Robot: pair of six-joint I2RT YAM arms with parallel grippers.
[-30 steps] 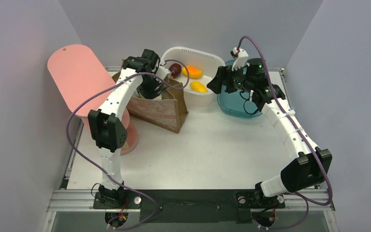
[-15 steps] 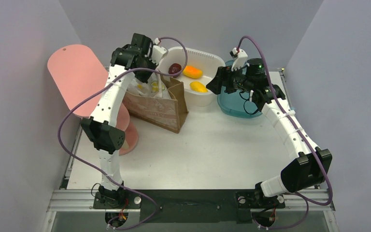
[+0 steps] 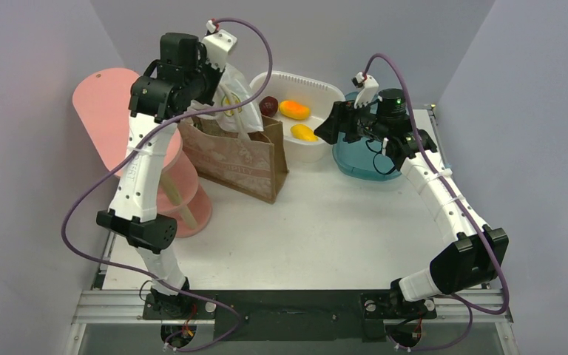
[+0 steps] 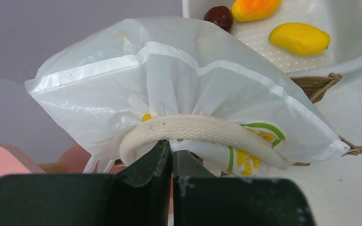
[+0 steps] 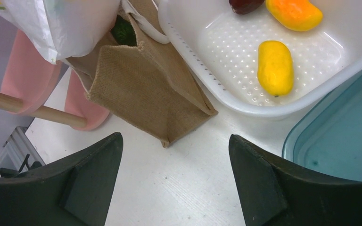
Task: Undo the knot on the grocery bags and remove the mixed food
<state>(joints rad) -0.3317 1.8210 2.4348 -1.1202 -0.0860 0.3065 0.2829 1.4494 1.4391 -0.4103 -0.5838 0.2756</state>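
1. Your left tool (image 4: 172, 157) is clamped on the grocery bag (image 4: 179, 80), now raised above the brown bag (image 3: 240, 159); a second ago it sat inside.
2. A white rope handle (image 4: 202, 129) crosses the plastic just above the grip.
3. The white basket (image 3: 307, 78) holds a dark red fruit (image 3: 268, 106) and two orange-yellow fruits (image 3: 294, 109).
4. Your right tool (image 5: 175, 141) gapes wide, holding nothing, over the tabletop (image 3: 325, 222) beside the teal tub (image 3: 355, 166).

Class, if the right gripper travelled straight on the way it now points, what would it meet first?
The right gripper would likely hit the brown bag; depth unclear.
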